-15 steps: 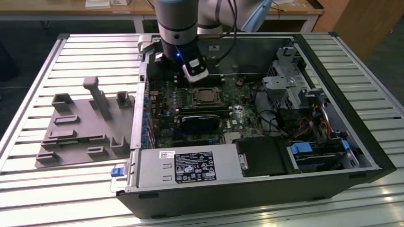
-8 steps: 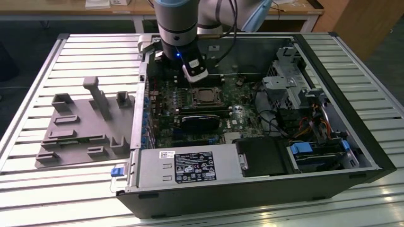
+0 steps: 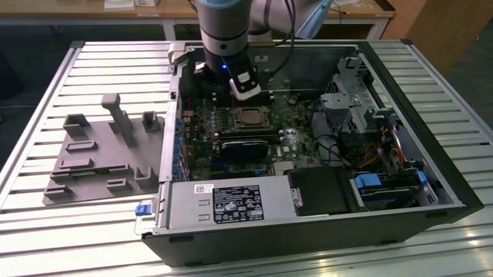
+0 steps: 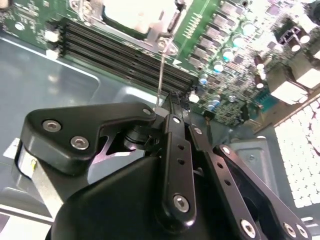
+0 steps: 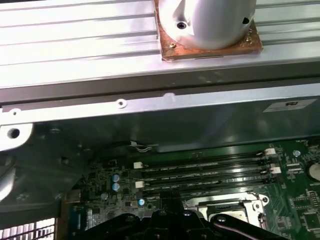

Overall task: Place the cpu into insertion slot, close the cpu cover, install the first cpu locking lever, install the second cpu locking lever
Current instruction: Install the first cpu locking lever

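Observation:
In the open computer case, the insertion slot (image 3: 250, 118) sits on the green board. The silvery cpu (image 3: 250, 117) lies in it, with the metal cpu cover (image 3: 262, 123) lying flat around it. My gripper (image 3: 245, 88) hangs just above the far side of the slot. In the second wrist view the cpu (image 4: 131, 12) is bright inside its cover (image 4: 161, 29). A thin wire locking lever (image 4: 160, 70) stands up from the slot's corner, and its free end meets my gripper (image 4: 162, 107). The first wrist view has the cover (image 5: 240, 204) beside the black gripper links (image 5: 165, 222).
Long black memory slots (image 4: 125, 52) run beside the slot, toward the case wall (image 5: 165, 102). A black ribbed heatsink block (image 3: 245, 149) lies nearer the front, with the power supply (image 3: 231, 203) in front of it and the drive bays (image 3: 385, 184) to its right. A grey fixture plate (image 3: 100, 161) stands at the exterior view's left.

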You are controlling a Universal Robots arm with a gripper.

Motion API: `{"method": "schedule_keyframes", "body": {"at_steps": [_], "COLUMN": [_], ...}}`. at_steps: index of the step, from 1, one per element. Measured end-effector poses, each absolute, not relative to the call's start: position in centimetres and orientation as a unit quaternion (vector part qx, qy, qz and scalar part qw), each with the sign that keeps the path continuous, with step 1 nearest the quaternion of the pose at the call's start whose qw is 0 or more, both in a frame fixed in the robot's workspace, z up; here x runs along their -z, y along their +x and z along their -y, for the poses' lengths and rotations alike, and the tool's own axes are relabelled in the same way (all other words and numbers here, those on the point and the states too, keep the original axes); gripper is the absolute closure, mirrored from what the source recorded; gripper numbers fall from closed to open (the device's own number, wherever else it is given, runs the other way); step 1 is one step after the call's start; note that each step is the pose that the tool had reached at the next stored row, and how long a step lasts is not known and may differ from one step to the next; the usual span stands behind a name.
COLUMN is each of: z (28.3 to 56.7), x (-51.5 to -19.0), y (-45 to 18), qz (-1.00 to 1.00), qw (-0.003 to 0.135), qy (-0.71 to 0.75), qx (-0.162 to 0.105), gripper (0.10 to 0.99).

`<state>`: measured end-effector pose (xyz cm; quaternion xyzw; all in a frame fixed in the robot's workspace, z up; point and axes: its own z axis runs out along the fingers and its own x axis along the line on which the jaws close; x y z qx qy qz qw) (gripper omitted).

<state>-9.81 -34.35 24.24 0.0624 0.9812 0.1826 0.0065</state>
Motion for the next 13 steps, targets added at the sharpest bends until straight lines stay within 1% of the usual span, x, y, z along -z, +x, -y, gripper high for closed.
{"method": "schedule_keyframes", "body": {"at_steps": [13], "z": [34.3], "x": [-24.2], "y": [-7.2], "qz": [-0.983], "qw": [0.007], "qy": [0.067], "qx": [-0.169], "gripper": [0.984]}}
